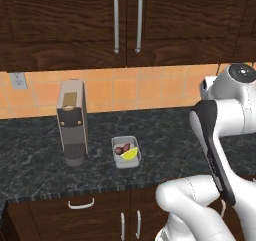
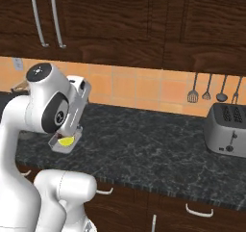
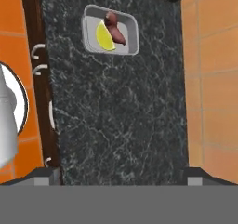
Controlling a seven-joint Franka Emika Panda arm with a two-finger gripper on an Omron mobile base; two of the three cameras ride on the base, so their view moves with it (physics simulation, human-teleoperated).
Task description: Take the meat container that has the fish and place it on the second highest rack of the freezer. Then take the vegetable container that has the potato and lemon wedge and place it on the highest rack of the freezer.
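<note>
A small grey vegetable container [image 1: 126,152] sits on the dark stone counter [image 1: 170,135]. It holds the yellow lemon wedge [image 1: 130,154] and the reddish-brown potato [image 1: 122,148]. From above, the hand view shows the container [image 3: 110,30] far ahead of my gripper [image 3: 123,175], with the lemon wedge [image 3: 104,36] beside the potato [image 3: 116,30]. My fingertips [image 3: 46,174] stand wide apart and nothing is between them. My arm partly covers the container [image 2: 64,143] in the right base view. The fish, the freezer and its racks are out of view.
A tall grey coffee machine [image 1: 72,125] stands just left of the container. A silver toaster [image 2: 227,129] sits far right on the counter, under hanging utensils [image 2: 206,89]. Dark wood cabinets [image 1: 125,20] hang above, and drawers line the counter's front edge.
</note>
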